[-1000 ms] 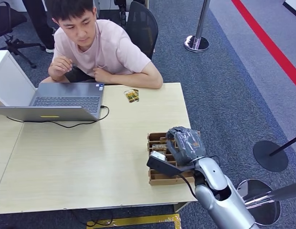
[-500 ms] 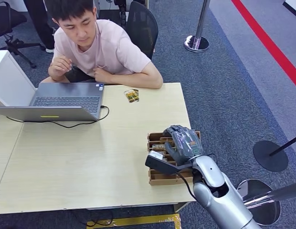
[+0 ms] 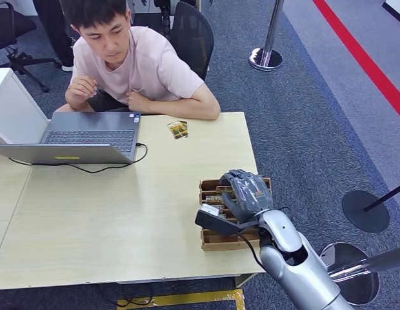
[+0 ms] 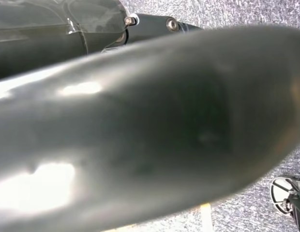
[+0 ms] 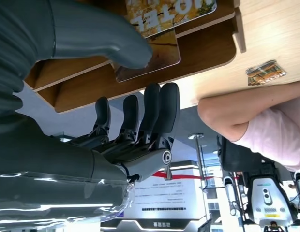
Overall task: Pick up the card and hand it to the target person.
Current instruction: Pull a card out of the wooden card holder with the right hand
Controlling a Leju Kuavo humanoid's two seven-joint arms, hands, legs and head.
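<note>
A wooden card holder (image 3: pixel 221 242) stands near the table's right front edge with cards (image 3: pixel 213 201) upright in its slots. My right hand (image 3: pixel 246 192) hovers over the holder, covering its far half. In the right wrist view the thumb (image 5: pixel 104 42) rests against a picture card (image 5: pixel 157 54) in its slot, while the dark fingers (image 5: pixel 148 113) are spread beyond the holder's wooden wall (image 5: pixel 141 82), apart from the card. The person (image 3: pixel 135 64) in a pink shirt leans on the far edge of the table.
A loose card (image 3: pixel 178 129) lies on the table (image 3: pixel 115 213) by the person's forearm. An open laptop (image 3: pixel 76 139) with a black cable sits at the far left. Stanchion bases (image 3: pixel 366 210) stand on the carpet to the right.
My right hand has edged slightly forward and to the left over the card holder. The person, laptop and loose card are unchanged.
</note>
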